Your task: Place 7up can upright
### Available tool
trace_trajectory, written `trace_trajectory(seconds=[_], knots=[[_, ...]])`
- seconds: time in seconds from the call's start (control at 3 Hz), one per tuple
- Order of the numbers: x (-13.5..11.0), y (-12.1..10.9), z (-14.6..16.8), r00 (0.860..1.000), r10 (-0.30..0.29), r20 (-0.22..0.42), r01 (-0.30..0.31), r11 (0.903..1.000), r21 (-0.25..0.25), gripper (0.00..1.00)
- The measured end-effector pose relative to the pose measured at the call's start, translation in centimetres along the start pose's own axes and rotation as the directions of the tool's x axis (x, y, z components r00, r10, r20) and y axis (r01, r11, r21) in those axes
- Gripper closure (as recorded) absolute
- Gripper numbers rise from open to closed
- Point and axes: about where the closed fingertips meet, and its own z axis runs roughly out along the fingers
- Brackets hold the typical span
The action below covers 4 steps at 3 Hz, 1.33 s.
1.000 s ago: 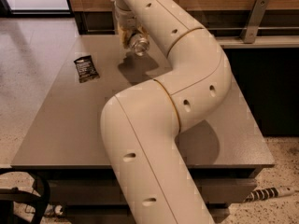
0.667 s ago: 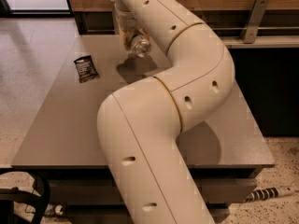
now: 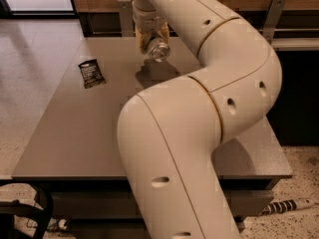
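Note:
The 7up can (image 3: 158,49) is a silvery can held in my gripper (image 3: 151,40) above the far middle of the grey table (image 3: 75,133). The can is tilted, with its shiny round end facing the camera and downward. My gripper is shut on the can, and its tan fingers (image 3: 143,38) wrap the can's body. The can casts a shadow on the table just below it, so it hangs clear of the surface. My large white arm fills the middle and right of the view and hides much of the table.
A flat black packet (image 3: 91,73) lies on the table's left side. A wooden wall with metal brackets (image 3: 273,14) runs behind the table. The floor lies to the left, and a dark wheel part (image 3: 30,208) shows at bottom left.
The gripper with the can has shifted slightly toward the right; the can stays held and tilted. The black packet has not moved.

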Motion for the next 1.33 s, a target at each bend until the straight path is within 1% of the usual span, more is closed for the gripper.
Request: trace_trajectory(seconds=[0.33, 0.67, 1.0, 1.33], knots=[[1.0, -1.0, -1.0, 0.998, -0.024, 0.061, 0.028, 0.9971, -0.071, 1.0], [2.3, -2.0, -2.2, 0.985, -0.06, 0.163, 0.088, 0.9819, -0.168, 1.0], [3.2, -2.7, -2.8, 0.967, -0.077, 0.241, 0.137, 0.961, -0.24, 1.0], [3.0, -3.1, -2.8, 0.936, -0.104, 0.336, 0.208, 0.9341, -0.29, 1.0]])
